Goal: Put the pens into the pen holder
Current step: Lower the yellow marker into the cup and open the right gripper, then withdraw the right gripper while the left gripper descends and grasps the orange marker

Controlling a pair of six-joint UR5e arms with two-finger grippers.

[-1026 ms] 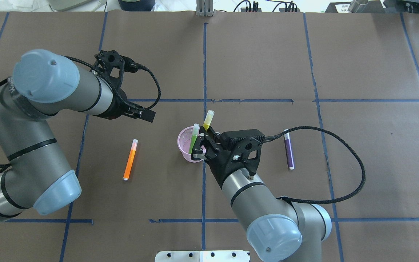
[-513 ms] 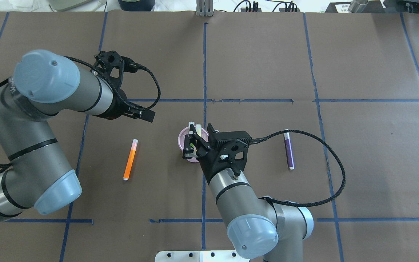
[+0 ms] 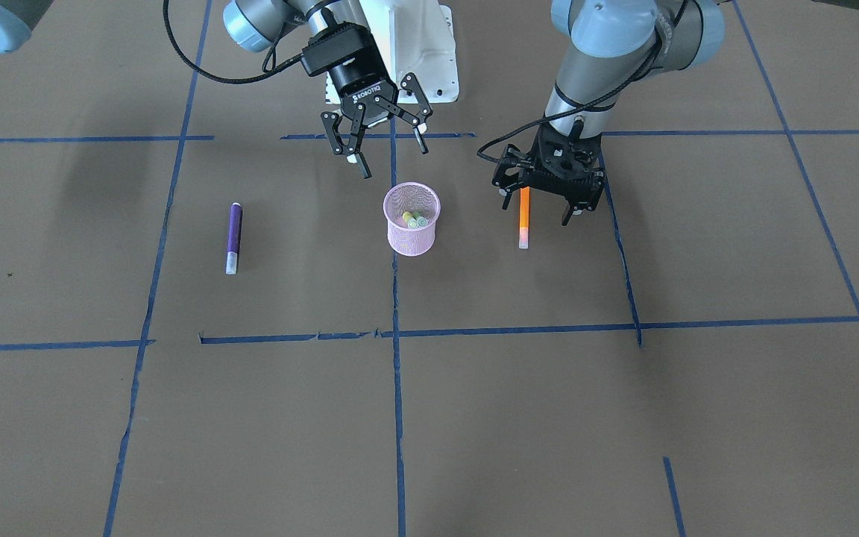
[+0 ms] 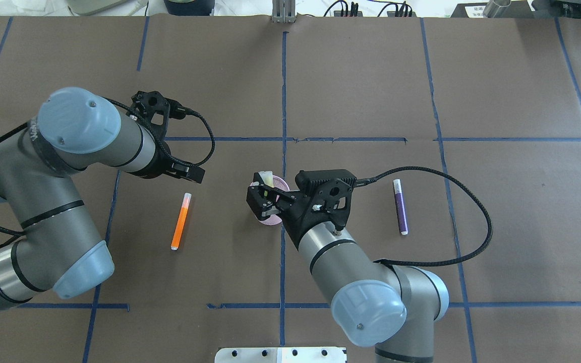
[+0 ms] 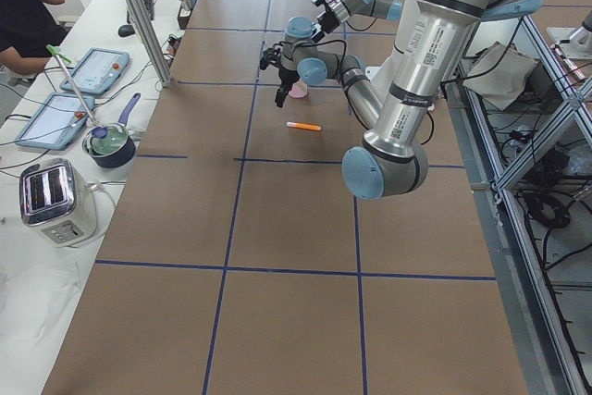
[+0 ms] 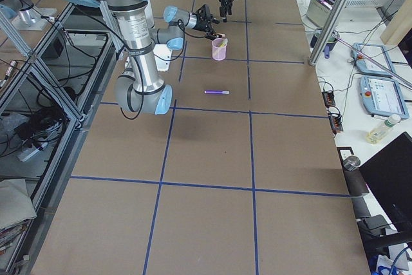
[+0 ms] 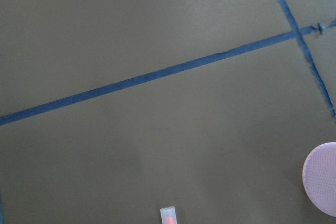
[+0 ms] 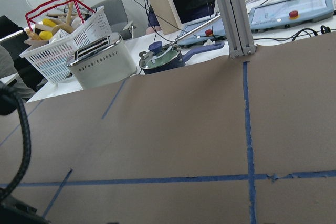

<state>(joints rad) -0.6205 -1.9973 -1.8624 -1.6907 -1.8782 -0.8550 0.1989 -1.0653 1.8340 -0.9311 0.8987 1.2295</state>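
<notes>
The pink mesh pen holder (image 3: 411, 233) stands mid-table with a green and a yellow pen (image 3: 414, 219) inside. Just behind and above it my right gripper (image 3: 385, 153) is open with nothing in it; from overhead the right gripper (image 4: 260, 197) covers part of the holder (image 4: 270, 221). An orange pen (image 3: 524, 216) (image 4: 180, 222) lies flat to the holder's side. My left gripper (image 3: 535, 209) hangs open over that pen's far end without touching it. The purple pen (image 3: 233, 237) (image 4: 400, 206) lies alone on the other side.
Blue tape lines (image 4: 284, 101) grid the brown table cover. The white robot base plate (image 4: 280, 354) sits at the near edge. A side bench holds a toaster (image 5: 55, 199), a pot (image 5: 109, 143) and tablets, with a person (image 5: 23, 16) beside it.
The green and yellow pens have sunk from sticking up out of the holder to lying inside it. My right gripper opened. The left arm shifted toward the orange pen.
</notes>
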